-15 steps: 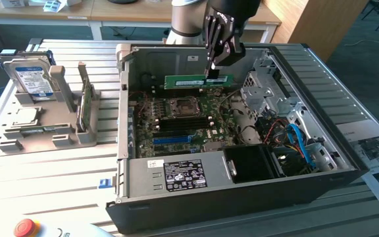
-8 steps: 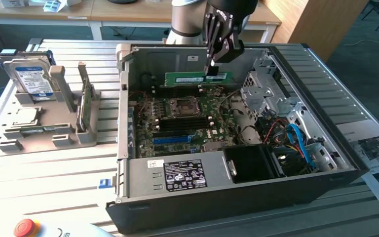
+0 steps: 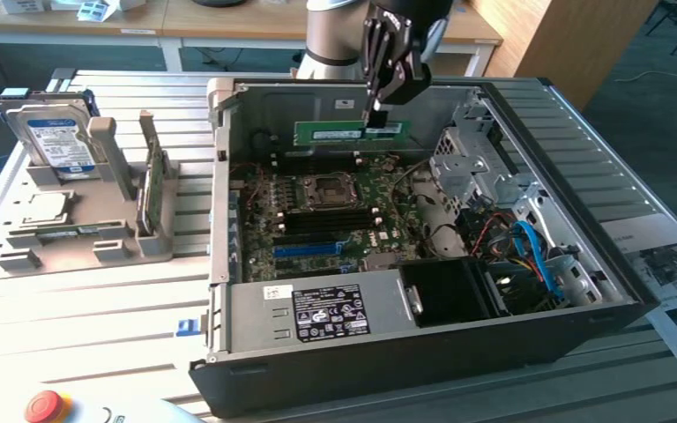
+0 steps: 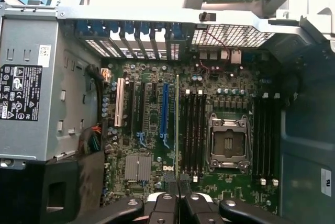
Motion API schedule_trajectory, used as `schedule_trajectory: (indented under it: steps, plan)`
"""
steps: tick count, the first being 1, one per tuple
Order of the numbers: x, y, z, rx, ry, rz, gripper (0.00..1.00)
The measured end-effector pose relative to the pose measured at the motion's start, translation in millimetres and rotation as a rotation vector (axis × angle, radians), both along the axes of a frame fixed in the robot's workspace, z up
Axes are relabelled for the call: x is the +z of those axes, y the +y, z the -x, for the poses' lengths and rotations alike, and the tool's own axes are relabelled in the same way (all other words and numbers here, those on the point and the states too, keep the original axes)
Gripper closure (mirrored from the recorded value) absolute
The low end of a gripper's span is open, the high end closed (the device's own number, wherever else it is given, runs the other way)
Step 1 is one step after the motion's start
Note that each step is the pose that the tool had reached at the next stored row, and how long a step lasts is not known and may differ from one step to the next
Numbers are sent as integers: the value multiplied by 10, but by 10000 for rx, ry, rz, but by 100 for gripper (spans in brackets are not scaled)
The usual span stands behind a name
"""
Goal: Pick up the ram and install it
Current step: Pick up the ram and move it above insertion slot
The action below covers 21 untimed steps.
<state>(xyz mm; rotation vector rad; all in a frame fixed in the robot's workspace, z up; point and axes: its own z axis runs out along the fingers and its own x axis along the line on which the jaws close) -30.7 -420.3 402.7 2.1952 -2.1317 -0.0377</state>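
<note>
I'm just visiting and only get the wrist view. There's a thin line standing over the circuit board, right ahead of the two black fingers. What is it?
Observer: That is the ram seen edge-on; the exterior view shows its flat green face with a white label.
Operator: Is it plugged in?
Observer: It doesn't look so: the gripper holds it from above, over the motherboard.
Operator: Anything else around?
Observer: A hard drive stands upright in a grey holder at the exterior view's left.
</note>
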Motion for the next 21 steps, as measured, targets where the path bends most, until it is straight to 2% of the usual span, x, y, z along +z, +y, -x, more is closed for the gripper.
schedule_trajectory:
  steps: [7, 14, 16, 21]
  plan:
    - [-7, 112, -4, 0, 1, 0, 88]
    - [-9, 115, -4, 0, 0, -2, 88]
    - [-80, 115, -4, 1, 0, -1, 88]
    - [-136, 115, -3, 0, 0, -1, 88]
